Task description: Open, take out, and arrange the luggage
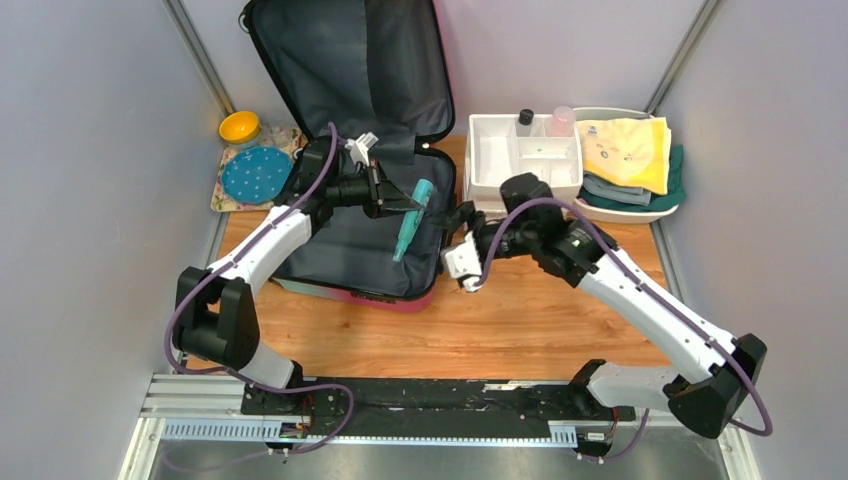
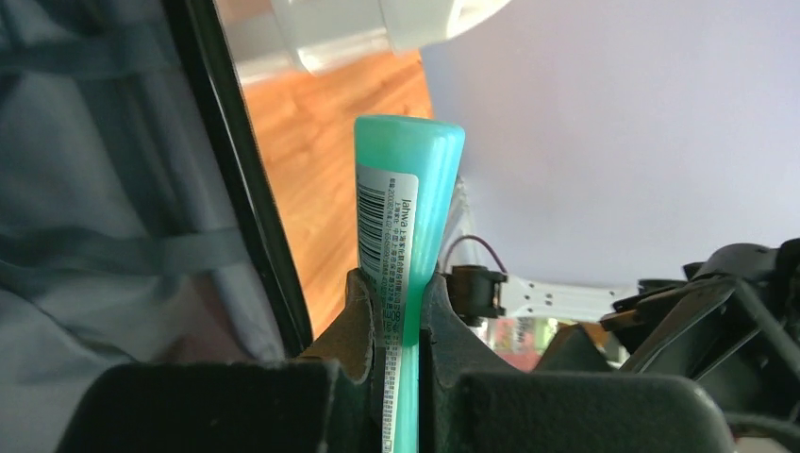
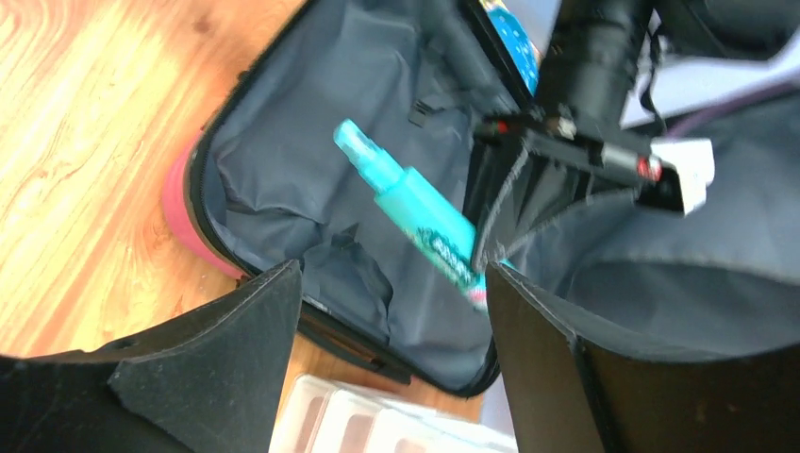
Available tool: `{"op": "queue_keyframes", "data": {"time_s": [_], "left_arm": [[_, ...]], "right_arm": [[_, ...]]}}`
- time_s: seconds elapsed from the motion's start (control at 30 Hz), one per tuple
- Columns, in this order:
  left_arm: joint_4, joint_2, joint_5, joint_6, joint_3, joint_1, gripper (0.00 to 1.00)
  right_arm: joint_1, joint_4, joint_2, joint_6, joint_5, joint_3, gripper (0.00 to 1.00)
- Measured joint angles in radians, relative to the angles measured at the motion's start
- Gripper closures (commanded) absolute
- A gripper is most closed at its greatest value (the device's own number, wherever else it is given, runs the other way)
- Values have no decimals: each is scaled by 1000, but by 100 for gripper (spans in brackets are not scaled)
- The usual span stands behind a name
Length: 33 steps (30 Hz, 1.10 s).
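Observation:
The luggage (image 1: 350, 250) lies open on the table, its lid (image 1: 340, 60) propped upright against the back wall and its dark grey lining showing. My left gripper (image 1: 408, 205) is shut on a teal tube (image 1: 413, 218), which hangs over the right side of the base. In the left wrist view the tube (image 2: 408, 189) stands pinched between the jaws (image 2: 404, 311), its barcode label facing me. My right gripper (image 1: 457, 222) is open and empty just off the luggage's right edge. Its wrist view shows the tube (image 3: 415, 212) and the lining (image 3: 283, 142) beyond its fingers (image 3: 391, 274).
A white drawer organiser (image 1: 520, 155) with two small bottles (image 1: 525, 120) stands right of the luggage. Beside it a white basin (image 1: 640, 212) holds folded cloths (image 1: 625, 150). At the back left are a yellow bowl (image 1: 240, 127) and a blue dotted plate (image 1: 255, 173). Bare wooden table (image 1: 500, 320) lies in front.

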Motion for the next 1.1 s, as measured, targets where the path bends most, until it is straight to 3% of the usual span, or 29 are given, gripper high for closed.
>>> {"op": "queue_keyframes", "data": {"time_s": [0.23,0.6,0.73,0.93,0.97,1.03,1.07,1.1], "left_arm": [[74,-29,97,-156,-169,-2,100],[113,-47,143,-245,-183,-36,100],[120,-47,148,-260,-183,-47,100],[137,-47,150,-276,-183,-50,100],[136,-47,151,-279,-183,-50,96],[137,-47,156,-283,-185,-50,80],[145,-47,159,-288,-189,-50,58],[170,-47,163,-297,-198,-48,49]], "right_arm": [[124,-21,100,-206,125,3,25],[173,-83,234,-349,189,90,29],[179,-87,259,-377,199,92,38],[190,-80,282,-402,211,93,67],[194,-78,282,-404,217,95,74],[203,-72,282,-402,230,96,79],[205,-77,283,-398,235,100,80],[206,-77,283,-388,237,103,82]]}}
